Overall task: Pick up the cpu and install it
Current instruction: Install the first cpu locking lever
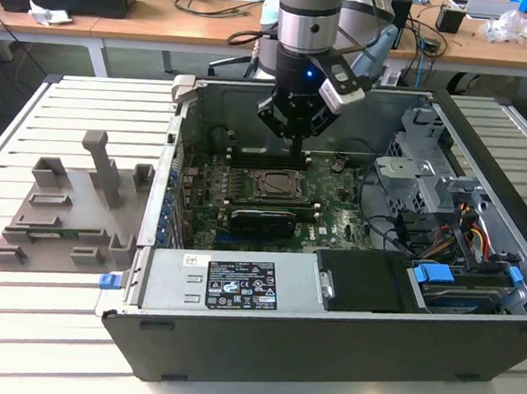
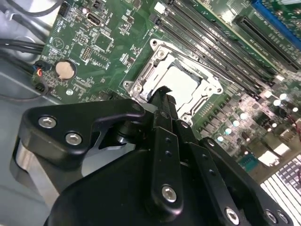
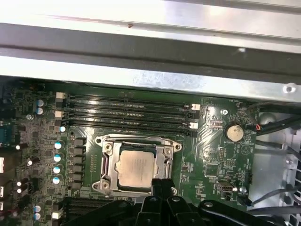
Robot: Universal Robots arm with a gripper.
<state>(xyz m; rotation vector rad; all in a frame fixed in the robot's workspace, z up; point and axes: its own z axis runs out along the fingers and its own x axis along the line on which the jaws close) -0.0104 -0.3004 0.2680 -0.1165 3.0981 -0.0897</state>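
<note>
Black fingers [image 2: 162, 101] of the hand [image 3: 162, 181] are seen pressed together, holding nothing, just above the cpu [image 3: 136, 169], which is seated inside the socket frame [image 3: 106, 165] on the motherboard [image 3: 216, 160].

Just beyond your matt black fingers [image 3: 162, 186], the cpu [image 3: 135, 169] shows dull brushed metal, framed by a shinier steel socket frame [image 3: 106, 162].

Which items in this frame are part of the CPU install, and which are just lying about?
Part of the job:
- cpu, seated in the socket frame
- gripper, fingers closed, empty, above the socket
- motherboard
- computer case

Lying about:
- grey plastic tray, on the exterior view's left
- coin cell battery
- drive cables
</note>
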